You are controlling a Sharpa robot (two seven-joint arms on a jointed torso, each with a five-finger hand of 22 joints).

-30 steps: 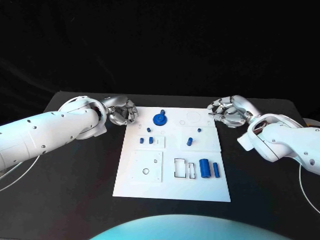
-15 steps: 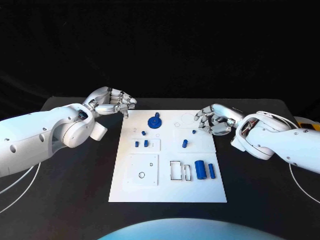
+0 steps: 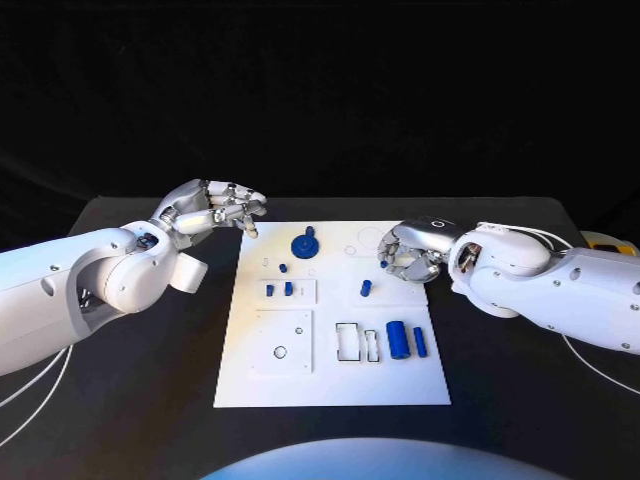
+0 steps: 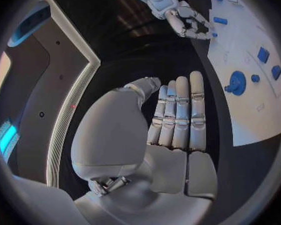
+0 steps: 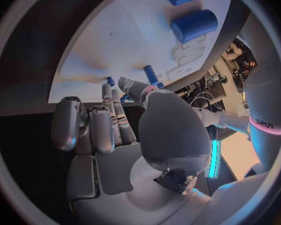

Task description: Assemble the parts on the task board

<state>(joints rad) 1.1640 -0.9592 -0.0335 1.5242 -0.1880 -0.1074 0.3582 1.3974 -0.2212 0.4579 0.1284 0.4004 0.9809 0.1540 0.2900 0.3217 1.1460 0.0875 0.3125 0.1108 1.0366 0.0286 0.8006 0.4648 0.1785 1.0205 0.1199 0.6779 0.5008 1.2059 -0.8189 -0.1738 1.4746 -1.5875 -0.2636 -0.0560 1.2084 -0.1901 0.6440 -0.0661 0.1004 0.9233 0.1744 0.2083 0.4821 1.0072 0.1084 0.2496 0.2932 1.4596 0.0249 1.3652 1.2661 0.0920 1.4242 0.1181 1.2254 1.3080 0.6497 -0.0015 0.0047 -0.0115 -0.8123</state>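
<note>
Head view: yellow object [image 3: 609,243] at table [image 3: 147,350] edge, beyond right arm [image 3: 580,295].

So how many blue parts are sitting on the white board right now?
8 in the head view: gear-shaped part at the far end, three small pegs left of centre, two pegs near the right hand, thick cylinder and thin cylinder nearest the robot. Tinier ones may be hidden.

A flat black table [image 3: 147,400] carries a rectangular white task board plate [image 3: 335,385] at its middle, long sides running toward the near edge. Thin white cables [image 3: 17,400] lie on it near the left edge, another [image 3: 609,375] near the right edge.
</note>
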